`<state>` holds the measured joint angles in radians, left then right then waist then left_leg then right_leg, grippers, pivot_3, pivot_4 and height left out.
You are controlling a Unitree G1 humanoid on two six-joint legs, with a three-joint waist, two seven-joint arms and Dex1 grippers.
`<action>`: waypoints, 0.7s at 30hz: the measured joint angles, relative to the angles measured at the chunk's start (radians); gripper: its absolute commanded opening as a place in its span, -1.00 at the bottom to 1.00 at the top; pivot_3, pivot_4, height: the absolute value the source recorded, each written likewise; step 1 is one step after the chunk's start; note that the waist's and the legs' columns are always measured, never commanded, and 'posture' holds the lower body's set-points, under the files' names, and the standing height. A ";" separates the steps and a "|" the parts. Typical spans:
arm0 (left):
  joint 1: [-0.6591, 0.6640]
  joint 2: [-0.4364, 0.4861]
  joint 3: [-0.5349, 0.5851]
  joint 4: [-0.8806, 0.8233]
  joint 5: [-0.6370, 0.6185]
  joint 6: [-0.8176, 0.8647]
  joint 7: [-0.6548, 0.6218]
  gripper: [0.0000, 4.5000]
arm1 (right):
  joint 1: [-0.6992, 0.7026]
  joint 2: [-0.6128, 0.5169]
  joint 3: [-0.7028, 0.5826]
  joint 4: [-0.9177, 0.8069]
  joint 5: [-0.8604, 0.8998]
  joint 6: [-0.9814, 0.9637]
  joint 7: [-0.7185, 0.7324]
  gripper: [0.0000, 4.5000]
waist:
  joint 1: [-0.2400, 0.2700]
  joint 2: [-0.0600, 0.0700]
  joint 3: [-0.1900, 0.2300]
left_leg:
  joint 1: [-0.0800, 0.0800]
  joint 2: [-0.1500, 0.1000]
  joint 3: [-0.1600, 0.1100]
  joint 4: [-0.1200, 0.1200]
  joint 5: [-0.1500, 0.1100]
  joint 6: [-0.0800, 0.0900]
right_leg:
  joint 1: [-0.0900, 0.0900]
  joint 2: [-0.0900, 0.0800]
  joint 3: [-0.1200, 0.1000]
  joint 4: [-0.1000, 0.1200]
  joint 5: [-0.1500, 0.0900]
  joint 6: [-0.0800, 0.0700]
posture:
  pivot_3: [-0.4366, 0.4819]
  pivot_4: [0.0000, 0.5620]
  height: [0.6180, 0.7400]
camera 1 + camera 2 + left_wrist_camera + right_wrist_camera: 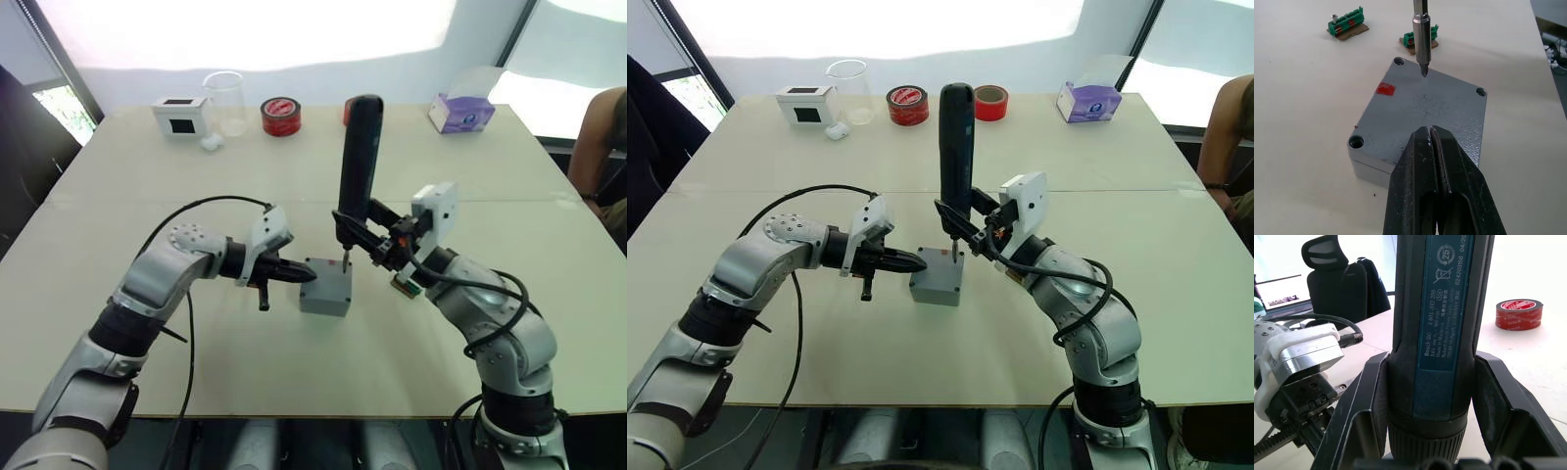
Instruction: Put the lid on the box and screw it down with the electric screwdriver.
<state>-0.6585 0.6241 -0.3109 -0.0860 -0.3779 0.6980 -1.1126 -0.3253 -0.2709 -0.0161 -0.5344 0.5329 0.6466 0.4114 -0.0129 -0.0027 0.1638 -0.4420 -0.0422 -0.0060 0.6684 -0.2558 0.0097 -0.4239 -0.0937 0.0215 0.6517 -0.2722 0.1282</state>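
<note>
The grey box stands at the table's middle with the flat lid lying on top of it; the lid carries a small red mark and has open corner holes. My left gripper is shut and empty, its tips at the lid's edge on the left side. My right gripper is shut on the electric screwdriver, a long black cylinder held upright. Its silver bit points down at the lid's far edge, beside a corner hole rather than in it.
Along the back of the table stand a white box with a black screen, a glass beaker, red tape rolls and a purple tissue box. Two green terminal blocks lie to the right of the box. A person sits at the right edge.
</note>
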 measured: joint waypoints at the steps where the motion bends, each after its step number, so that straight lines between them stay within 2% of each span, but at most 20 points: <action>1: 0.001 -0.001 -0.002 0.002 0.004 -0.009 0.000 -1.00 | 0.000 0.002 0.001 0.002 -0.001 -0.005 -0.001 -0.20 | 0.000 0.000 0.000 | 0.000 0.000 0.000 0.000 0.000 0.000 | 0.000 0.000 0.000 0.000 0.000 0.000 | -0.05 -0.47 1.00; 10: 0.009 -0.021 -0.022 0.005 0.063 -0.080 0.005 -1.00 | -0.004 -0.037 0.013 0.055 -0.061 -0.103 0.026 -0.20 | 0.002 0.000 0.000 | 0.002 0.000 0.000 0.000 -0.001 0.001 | 0.003 0.000 0.000 0.000 0.000 0.000 | -0.05 -0.47 1.00; 21: 0.022 -0.025 -0.022 0.003 0.072 -0.080 0.004 -1.00 | 0.016 -0.025 0.018 0.118 -0.096 -0.130 0.018 -0.20 | 0.001 0.000 0.000 | 0.015 0.001 0.000 -0.002 -0.002 0.004 | 0.016 0.000 0.000 -0.003 0.000 0.000 | -0.05 -0.47 1.00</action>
<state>-0.6365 0.5986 -0.3328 -0.0834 -0.3059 0.6176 -1.1089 -0.3097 -0.2959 0.0014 -0.4161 0.4372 0.5163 0.4290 -0.0115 -0.0031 0.1636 -0.4267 -0.0417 -0.0064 0.6665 -0.2581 0.0136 -0.4078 -0.0933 0.0211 0.6485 -0.2724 0.1278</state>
